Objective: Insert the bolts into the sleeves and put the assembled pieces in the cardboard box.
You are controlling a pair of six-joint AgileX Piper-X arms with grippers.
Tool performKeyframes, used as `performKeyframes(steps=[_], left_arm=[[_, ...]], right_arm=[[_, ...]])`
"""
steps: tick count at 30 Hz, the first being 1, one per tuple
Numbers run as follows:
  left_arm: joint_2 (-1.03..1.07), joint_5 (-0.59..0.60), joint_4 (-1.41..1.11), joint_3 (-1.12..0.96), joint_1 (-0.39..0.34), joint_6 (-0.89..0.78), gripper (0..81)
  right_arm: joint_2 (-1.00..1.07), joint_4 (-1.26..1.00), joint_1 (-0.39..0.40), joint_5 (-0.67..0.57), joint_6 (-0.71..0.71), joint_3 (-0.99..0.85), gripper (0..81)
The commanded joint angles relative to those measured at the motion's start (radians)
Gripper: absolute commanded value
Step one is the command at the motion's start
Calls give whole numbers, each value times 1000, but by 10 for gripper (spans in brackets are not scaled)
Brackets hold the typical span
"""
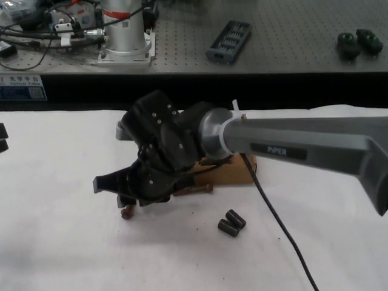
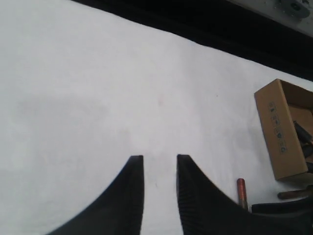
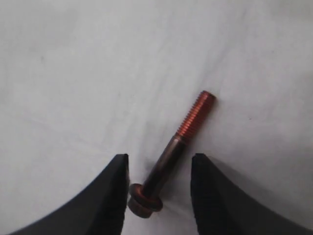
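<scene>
Now both gape: right end effector (image 3: pixel 160 157) astride the bolt (image 3: pixel 176 146), left end effector (image 2: pixel 160 157) over white cloth (image 2: pixel 98 73).

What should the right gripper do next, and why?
Probably shut on the bolt. The right gripper is open, its fingers on either side of the shank near the head, and the bolt lies free on the white cloth. It may need to drop slightly first; height is hard to judge.

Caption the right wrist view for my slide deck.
Right pincer, open, straddling the head of a copper-coloured flanged bolt that lies on white cloth, threaded end pointing away.
</scene>
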Motion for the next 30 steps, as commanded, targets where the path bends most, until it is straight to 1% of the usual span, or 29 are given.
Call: performKeyframes(steps=[1, 5, 9, 13, 20, 24, 27, 28, 30], left_arm=[[-14, -7, 24, -5, 2, 26, 178], [-17, -7, 37, -5, 2, 31, 178], [-23, -7, 44, -5, 2, 30, 178], [-23, 0, 44, -5, 2, 30, 178], [-23, 0, 44, -5, 2, 30, 178], [-23, 0, 44, -5, 2, 30, 178], [-23, 2, 44, -5, 2, 30, 178], [-23, 6, 44, -5, 2, 30, 178], [-23, 64, 38, -5, 2, 30, 178]], right_arm=[[8, -1, 9, 10, 24, -9, 282], [9, 5, 19, 35, 30, -9, 273], [9, 54, 22, 92, 30, -9, 268], [9, 97, 22, 139, 4, -9, 228], [9, 110, 22, 139, -30, -9, 135], [6, 209, 22, 133, -124, -9, 106], [-9, 310, 22, 146, -249, -9, 106], [-16, 349, 22, 166, -281, -9, 106], [-32, 419, 22, 221, -338, -9, 106]])
